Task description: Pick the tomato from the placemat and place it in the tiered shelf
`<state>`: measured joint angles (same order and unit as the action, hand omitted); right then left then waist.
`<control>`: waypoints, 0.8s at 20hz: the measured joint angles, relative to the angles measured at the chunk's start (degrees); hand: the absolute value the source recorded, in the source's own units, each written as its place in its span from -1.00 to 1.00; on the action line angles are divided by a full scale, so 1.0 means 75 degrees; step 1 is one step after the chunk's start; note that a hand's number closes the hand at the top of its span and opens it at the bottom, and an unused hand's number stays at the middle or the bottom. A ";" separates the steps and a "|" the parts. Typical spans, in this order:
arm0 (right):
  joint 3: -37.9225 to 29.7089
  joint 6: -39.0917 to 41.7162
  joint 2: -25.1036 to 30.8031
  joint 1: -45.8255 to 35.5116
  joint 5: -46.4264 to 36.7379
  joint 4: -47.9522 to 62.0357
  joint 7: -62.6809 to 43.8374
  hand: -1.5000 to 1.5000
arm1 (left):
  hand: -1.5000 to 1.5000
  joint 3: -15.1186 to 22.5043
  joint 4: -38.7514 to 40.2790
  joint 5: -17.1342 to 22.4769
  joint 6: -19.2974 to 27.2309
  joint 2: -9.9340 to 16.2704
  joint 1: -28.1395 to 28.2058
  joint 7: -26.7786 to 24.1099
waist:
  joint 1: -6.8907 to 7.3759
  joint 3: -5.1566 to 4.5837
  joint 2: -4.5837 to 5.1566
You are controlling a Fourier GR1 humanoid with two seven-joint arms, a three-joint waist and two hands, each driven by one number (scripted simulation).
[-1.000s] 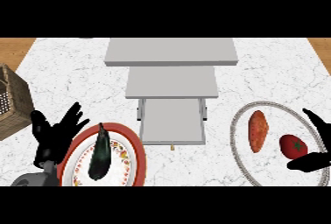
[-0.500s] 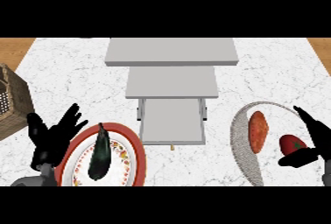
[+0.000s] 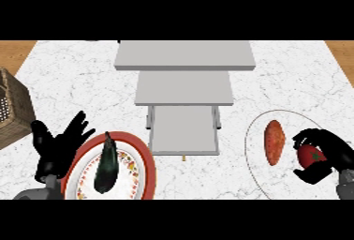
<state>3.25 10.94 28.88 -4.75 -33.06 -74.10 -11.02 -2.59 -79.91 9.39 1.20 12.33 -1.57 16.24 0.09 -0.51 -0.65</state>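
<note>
Red round tomato point(image 3: 313, 156) sits on the pale oval placemat point(image 3: 257, 140), right of the orange oblong vegetable point(image 3: 274, 142), with the black right hand point(image 3: 323, 157) curled round it; best to lift straight up, then carry left to the grey tiered shelf point(image 3: 184, 94). Black left hand point(image 3: 61, 143) rests spread beside the red-rimmed patterned plate point(image 3: 142, 159). Versus a second ago, right-hand fingers have closed over the tomato; left unchanged.

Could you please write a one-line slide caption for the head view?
Right hand curled round the tomato on the placemat, tiered shelf ahead.
</note>
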 measured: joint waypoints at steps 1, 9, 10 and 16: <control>-0.0001 -0.0010 -0.0051 0.0092 -0.0007 -0.0139 0.0041 1.00 | 0.00 0.0003 -0.0016 -0.0039 0.0048 -0.0043 0.0020 -0.0005 | -0.0012 0.0003 -0.0002; 0.1785 -0.0294 -0.1740 0.0372 -0.0854 -0.2225 -0.1074 1.00 | 0.00 -0.0017 0.0063 -0.0100 -0.0005 -0.0056 -0.0085 0.0010 | 0.0034 0.0043 -0.0005; 0.2237 -0.0302 -0.2125 0.0254 -0.1067 -0.2329 -0.1330 1.00 | 0.00 0.0032 0.0057 -0.0108 -0.0019 -0.0081 -0.0140 0.0038 | 0.0114 0.0041 0.0003; 0.4821 -0.1203 -0.3443 -0.0372 -0.1842 -0.3378 -0.3411 1.00 | 0.00 0.0038 0.0156 -0.0065 -0.0095 -0.0073 -0.0238 0.0124 | 0.0187 0.0051 -0.0018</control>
<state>39.41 1.92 3.06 -7.53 -46.87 -99.43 -36.60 -2.31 -78.74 8.90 0.49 11.78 -3.35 17.17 1.50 -0.13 -0.79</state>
